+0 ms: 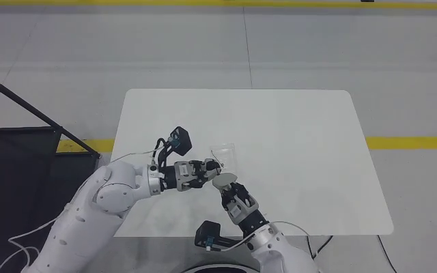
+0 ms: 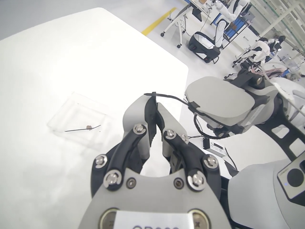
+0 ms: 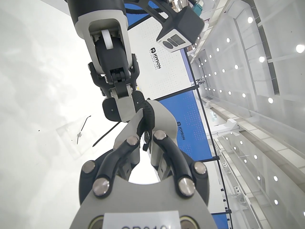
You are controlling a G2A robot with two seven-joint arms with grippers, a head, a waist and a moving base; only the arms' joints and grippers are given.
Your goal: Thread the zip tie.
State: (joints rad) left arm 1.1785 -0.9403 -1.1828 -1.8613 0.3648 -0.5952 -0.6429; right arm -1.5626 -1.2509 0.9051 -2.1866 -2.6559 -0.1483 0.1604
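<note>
Left gripper (image 2: 153,103): it is hovering above the near part of the table (image 1: 287,136), and its fingers are pressing together with almost no gap. They are pinching one end of the tie (image 2: 169,97) right at their tips.

Right gripper (image 3: 144,115): it is coming in from the table's near edge and meeting the left gripper (image 3: 124,107) tip to tip. Its fingers are also squeezing together and clamping the black strap between their pads.

Tie: it is hanging in the air between the two grippers, off the table. In the left wrist view a short stretch is bridging the gap from the left fingertips across to the right gripper (image 2: 194,107), with a small block sitting at the left end. In the right wrist view a straight, thin end (image 3: 104,135) is sticking out past the fingers, pointing down toward the table.

Tray (image 2: 62,108): a clear, shallow tray is sitting on the table just beyond the grippers, on the far side of them in the top view (image 1: 224,151).

Spare tie (image 2: 78,129): a second thin black strip is lying flat inside the tray, with one end bending up slightly and a small pale piece sitting near its middle.

Grippers seen from above: the left gripper (image 1: 208,169) and the right gripper (image 1: 222,181) are touching or nearly touching just beside the tray's near edge.
</note>
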